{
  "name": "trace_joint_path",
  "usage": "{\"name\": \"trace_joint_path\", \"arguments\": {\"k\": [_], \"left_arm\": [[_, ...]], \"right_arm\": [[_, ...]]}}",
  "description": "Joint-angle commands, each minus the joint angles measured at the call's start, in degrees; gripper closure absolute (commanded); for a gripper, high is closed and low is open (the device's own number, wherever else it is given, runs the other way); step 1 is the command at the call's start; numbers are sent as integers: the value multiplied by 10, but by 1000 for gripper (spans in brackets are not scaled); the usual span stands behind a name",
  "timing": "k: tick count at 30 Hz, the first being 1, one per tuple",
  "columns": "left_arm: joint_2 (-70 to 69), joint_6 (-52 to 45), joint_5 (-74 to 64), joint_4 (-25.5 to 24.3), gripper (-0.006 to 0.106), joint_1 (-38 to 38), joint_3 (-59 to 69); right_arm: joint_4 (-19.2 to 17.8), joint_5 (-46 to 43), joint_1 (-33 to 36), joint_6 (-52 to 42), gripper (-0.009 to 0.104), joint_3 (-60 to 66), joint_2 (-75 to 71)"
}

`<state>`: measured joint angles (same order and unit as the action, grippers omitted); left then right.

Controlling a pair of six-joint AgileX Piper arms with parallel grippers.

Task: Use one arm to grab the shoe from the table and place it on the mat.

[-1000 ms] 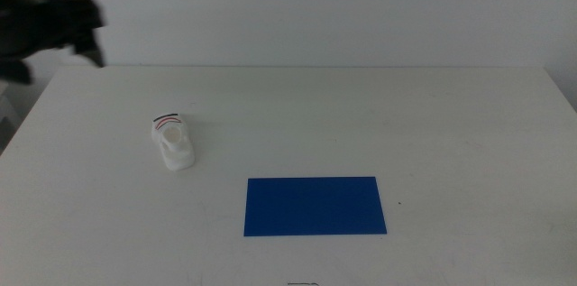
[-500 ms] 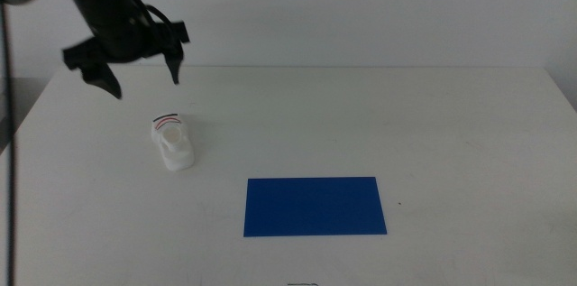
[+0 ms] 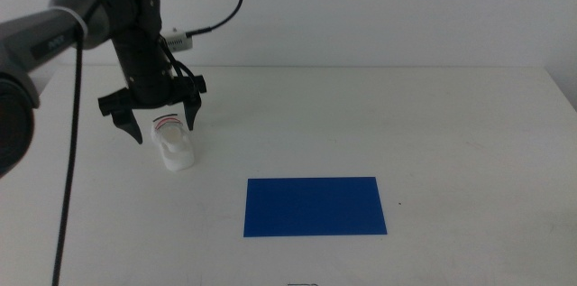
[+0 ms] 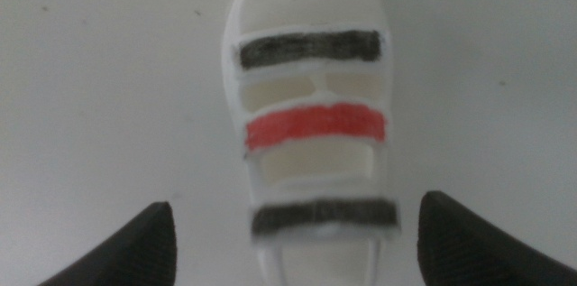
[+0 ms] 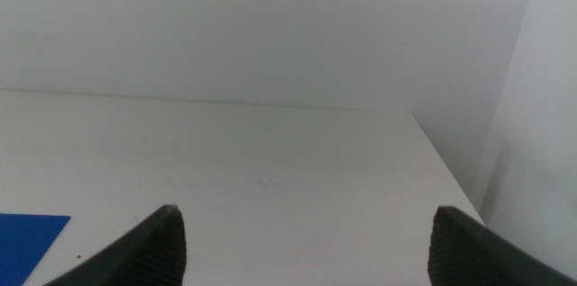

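Observation:
The white shoe point(image 3: 174, 145) with two dark straps and one red strap lies on the left part of the white table point(image 3: 433, 124). My left gripper point(image 3: 163, 126) hangs open just above its back end, one jaw on each side. In the left wrist view the shoe point(image 4: 309, 115) lies between the two open jaws of the left gripper point(image 4: 293, 236). The dark blue mat point(image 3: 315, 205) lies flat near the table's front middle, empty. My right gripper point(image 5: 306, 232) is open and empty, out of the middle view; a corner of the mat point(image 5: 27, 245) shows in its wrist view.
A black cable point(image 3: 216, 11) loops above the left arm. The table's far edge meets a plain white wall point(image 3: 379, 6).
My left arm has swung in from the far left and come down over the shoe, jaws open. The shoe and the mat have not moved.

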<state>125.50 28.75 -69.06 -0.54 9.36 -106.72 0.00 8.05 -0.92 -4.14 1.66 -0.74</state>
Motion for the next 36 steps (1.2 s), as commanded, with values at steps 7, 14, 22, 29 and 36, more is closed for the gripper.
{"name": "trace_joint_path", "arguments": {"k": [7, 14, 22, 29, 36], "left_arm": [[-13, 3, 36, 5, 29, 1, -18], [4, 3, 35, 29, 49, 1, -18], [-24, -21, 15, 67, 71, 2, -18], [-90, 35, -55, 38, 78, 41, -18], [-116, 83, -65, 27, 78, 129, -16]], "right_arm": [[-5, -43, 1, -2, 1, -11, -11], [-5, -43, 1, -2, 1, -11, -11], [-5, -43, 1, -2, 1, -11, -11], [-5, -43, 1, -2, 1, -11, -11], [-5, -43, 1, -2, 1, -11, -11]]}}
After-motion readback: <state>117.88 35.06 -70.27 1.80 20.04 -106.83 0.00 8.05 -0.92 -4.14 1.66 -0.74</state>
